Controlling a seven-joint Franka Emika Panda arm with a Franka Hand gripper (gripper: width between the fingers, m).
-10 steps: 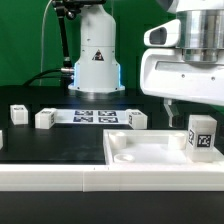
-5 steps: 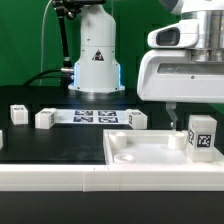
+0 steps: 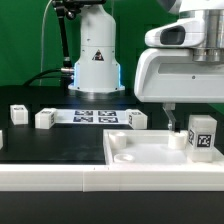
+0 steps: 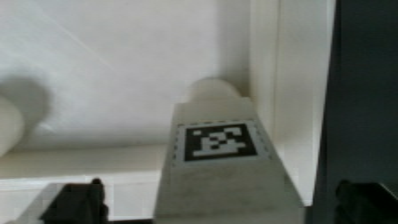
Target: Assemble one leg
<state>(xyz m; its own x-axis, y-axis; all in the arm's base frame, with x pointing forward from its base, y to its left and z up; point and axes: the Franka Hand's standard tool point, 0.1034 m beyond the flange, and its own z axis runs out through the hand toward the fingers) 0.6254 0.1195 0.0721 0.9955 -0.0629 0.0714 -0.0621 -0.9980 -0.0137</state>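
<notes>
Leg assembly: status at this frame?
Done: one leg stands upright at the white panel's corner on the exterior view's right. In hand: the gripper straddles that leg; contact unclear. Left: whether it's fully seated can't be told; three similar blocks lie loose on the table.

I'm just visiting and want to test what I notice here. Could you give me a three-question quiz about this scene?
1. True or false: the leg with the tag stands upright at the panel's corner on the exterior view's right.
2. How many small white blocks sit loose on the black table around the marker board? A) one B) three C) six
3. Fill in: in the wrist view, the gripper has its two dark fingertips on either side of the ___.

Key: 1 true; 2 B; 3 leg.
</notes>
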